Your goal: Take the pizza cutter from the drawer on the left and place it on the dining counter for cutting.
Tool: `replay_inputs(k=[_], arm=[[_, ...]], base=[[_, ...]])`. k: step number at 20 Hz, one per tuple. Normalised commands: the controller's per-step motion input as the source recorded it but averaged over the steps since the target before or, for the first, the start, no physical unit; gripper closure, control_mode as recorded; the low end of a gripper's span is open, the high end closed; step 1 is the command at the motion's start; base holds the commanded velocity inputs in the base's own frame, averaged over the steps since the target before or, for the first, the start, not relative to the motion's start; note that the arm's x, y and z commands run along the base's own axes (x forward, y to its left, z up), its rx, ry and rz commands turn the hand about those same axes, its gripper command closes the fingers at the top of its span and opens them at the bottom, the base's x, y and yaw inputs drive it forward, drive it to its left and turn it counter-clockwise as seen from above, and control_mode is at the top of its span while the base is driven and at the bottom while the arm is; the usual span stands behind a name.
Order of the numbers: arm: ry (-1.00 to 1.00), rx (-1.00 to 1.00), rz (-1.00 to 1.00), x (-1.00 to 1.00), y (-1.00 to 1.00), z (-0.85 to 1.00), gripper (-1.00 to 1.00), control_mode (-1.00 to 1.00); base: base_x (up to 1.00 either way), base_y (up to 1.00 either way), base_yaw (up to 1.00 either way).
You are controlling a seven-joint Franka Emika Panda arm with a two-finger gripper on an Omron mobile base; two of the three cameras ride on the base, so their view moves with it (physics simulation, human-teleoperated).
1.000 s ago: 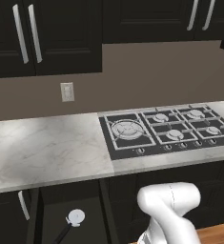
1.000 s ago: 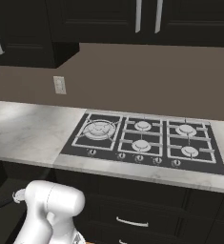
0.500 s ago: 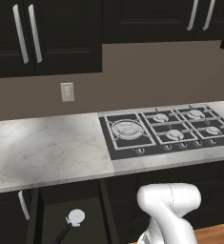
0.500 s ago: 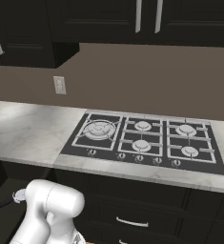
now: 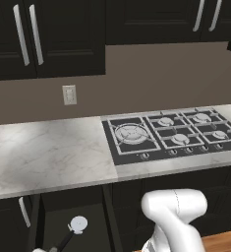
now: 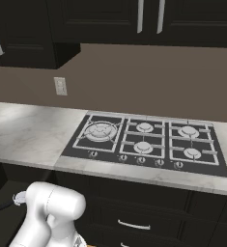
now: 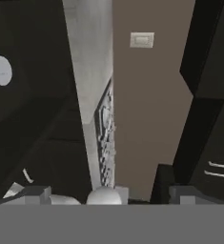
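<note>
1. The pincer point(image 7: 108, 194) is held wide and empty, rolled sideways, seemingly in approach to the open drawer point(image 5: 58, 216).
2. The pizza cutter point(image 5: 73, 229) is seen lying in that drawer, well apart from the pincer, up and to its left in the hand view.
3. The cutter's black handle is shown by the left base view; it and part of the wheel are caught by the right base view.
</note>
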Motion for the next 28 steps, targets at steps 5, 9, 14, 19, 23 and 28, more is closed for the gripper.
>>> replay_inputs(k=[5, 9, 14, 19, 23, 28], arm=[[0.31, 0.11, 0.00, 1.00, -0.09, 0.30, -1.00, -1.00], [0.38, 0.12, 0.00, 1.00, -0.03, 0.10, -1.00, -1.00], [0.43, 0.07, 0.00, 0.79, 0.00, 0.01, -1.00, -1.00], [0.38, 0.10, -0.06, 0.31, 0.01, 0.00, -1.00, -1.00], [0.31, 0.14, -0.24, 0.00, 0.00, 0.00, -1.00, -1.00], [0.24, 0.17, -0.36, 0.00, 0.00, -0.01, -1.00, -1.00]], base=[[0.00, 0.00, 0.00], [0.00, 0.00, 0.00], [0.00, 0.00, 0.00], [0.00, 0.00, 0.00], [0.00, 0.00, 0.00], [0.00, 0.00, 0.00]])
